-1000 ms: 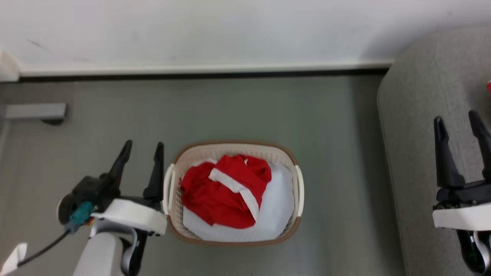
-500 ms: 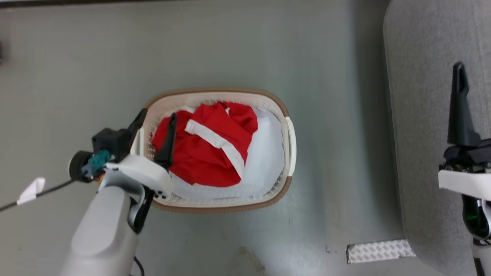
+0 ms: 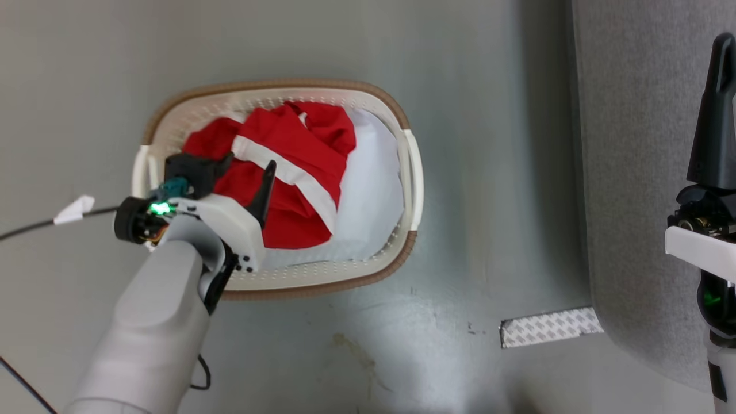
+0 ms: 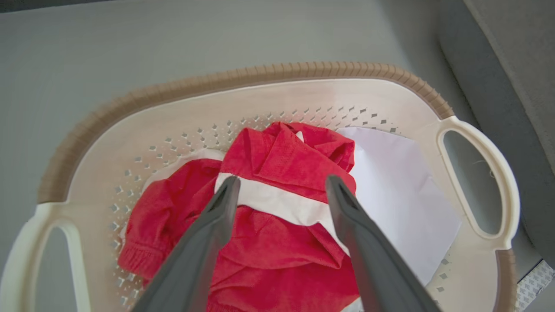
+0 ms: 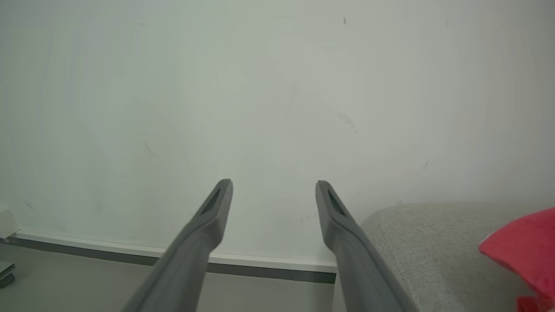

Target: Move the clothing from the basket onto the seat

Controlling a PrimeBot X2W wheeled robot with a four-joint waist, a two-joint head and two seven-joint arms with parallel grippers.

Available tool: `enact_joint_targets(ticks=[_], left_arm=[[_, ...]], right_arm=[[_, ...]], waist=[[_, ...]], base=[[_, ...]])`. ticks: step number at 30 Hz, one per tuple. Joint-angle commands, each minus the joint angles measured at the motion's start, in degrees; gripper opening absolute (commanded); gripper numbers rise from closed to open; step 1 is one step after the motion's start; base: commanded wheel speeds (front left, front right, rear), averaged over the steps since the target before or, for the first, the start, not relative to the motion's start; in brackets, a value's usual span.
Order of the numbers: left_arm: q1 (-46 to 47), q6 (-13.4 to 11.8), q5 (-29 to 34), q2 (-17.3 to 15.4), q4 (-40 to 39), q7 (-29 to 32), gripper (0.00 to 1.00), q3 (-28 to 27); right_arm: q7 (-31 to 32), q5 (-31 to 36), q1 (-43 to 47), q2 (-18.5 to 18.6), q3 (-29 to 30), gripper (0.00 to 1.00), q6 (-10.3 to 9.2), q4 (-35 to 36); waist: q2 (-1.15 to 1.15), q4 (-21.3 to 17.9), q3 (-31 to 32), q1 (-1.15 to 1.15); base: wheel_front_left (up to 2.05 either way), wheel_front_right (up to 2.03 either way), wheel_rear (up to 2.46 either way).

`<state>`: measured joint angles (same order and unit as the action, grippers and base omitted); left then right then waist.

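The clothing (image 4: 282,160) – soft, bright red fabric, crumpled into rounded folds and crossed by a broad white band (image 4: 277,203) – is seen lying in the basket (image 3: 276,85), an oval tub of cream plastic whose walls are pierced with small holes and whose ribbed brown rim is broken by two smooth white loop handles (image 3: 415,172). A flat, pale white sheet (image 3: 368,195) is spread beneath the garments and is left bare on the side nearer the seat. The left hand (image 4: 282,180) is held low over the heap, its two long dark tapered fingers spread wide to either side of the white band; nothing is gripped, and whether the tips touch the cloth cannot be told. The basket is set on a smooth grey-green floor (image 3: 489,172), on which a pale strip (image 3: 549,326) with a fine repeated pattern is laid beside the seat (image 3: 632,172). That seat – large, grey, coarsely woven, with rounded edges – is well apart from the basket. The right hand (image 5: 273,183) is held above it, fingers wide apart and empty, pointed towards a plain pale wall (image 5: 260,86). A red fold (image 5: 524,251) of cloth is seen resting on the upholstery.
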<state>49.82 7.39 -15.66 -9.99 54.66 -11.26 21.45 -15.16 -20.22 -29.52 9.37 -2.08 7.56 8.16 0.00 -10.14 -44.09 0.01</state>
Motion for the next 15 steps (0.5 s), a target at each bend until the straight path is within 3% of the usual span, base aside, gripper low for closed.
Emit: enact_joint_targets(ticks=[1, 15], left_arm=[[1.71, 0.12, -0.90, -0.65, 1.55, 0.28, 1.00, 0.85], [9.11, 0.03, -2.82, -1.85, 14.64, 7.75, 1.00, 7.67]], right_arm=[[0.02, 0.28, -1.19, -0.17, -0.11, 1.00, -0.15, 0.77], [0.02, -0.22, -2.38, -2.32, -0.24, 1.00, -0.15, 2.30]], waist=[[0.00, -1.10, -1.30, -0.01], [0.00, -4.93, -4.88, -0.01]], base=[[0.00, 0.00, 0.00], [0.00, 0.00, 0.00]])
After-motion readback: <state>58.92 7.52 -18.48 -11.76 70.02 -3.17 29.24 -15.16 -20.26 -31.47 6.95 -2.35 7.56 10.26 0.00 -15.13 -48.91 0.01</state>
